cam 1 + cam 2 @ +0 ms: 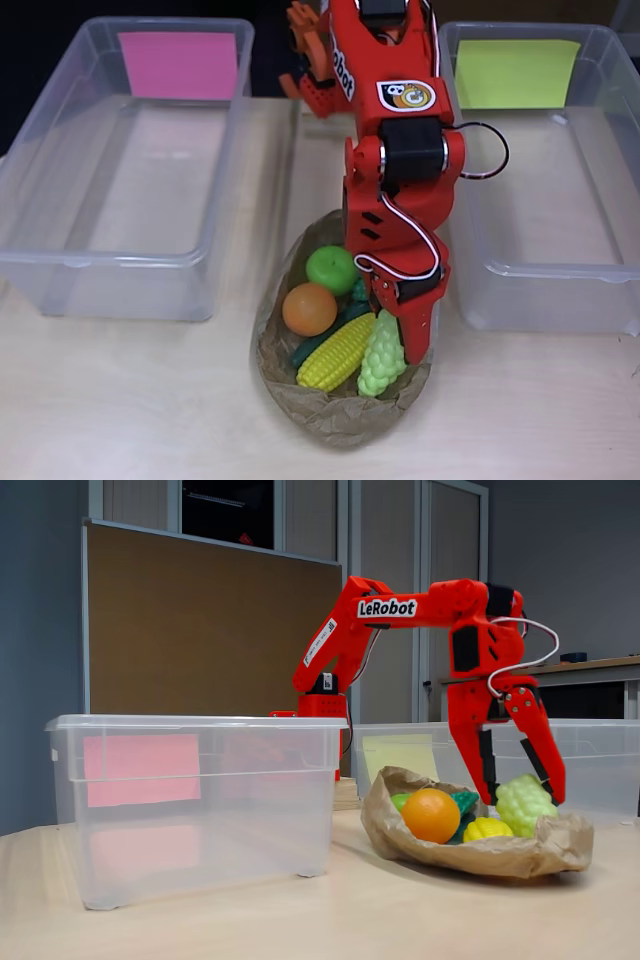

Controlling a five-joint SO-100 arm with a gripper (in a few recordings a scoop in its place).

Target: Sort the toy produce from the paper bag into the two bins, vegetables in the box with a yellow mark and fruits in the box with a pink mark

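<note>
The crumpled paper bag [340, 415] [520, 855] lies open on the table between the two bins. In it are a green round fruit [330, 268], an orange [309, 309] [431, 815], a yellow corn cob [337, 352] [486, 828], pale green grapes [383, 357] [522, 805] and a dark green piece [358, 292] [464, 800]. My red gripper [396, 330] [523, 796] reaches down into the bag, open, with one finger on each side of the grapes' top. Whether the fingers touch the grapes is unclear.
The clear box with the pink mark [180, 65] [140, 770] stands at the left, with nothing in it. The clear box with the yellow mark [515, 72] [400, 752] stands at the right, also with nothing in it. The arm's base sits between them at the back.
</note>
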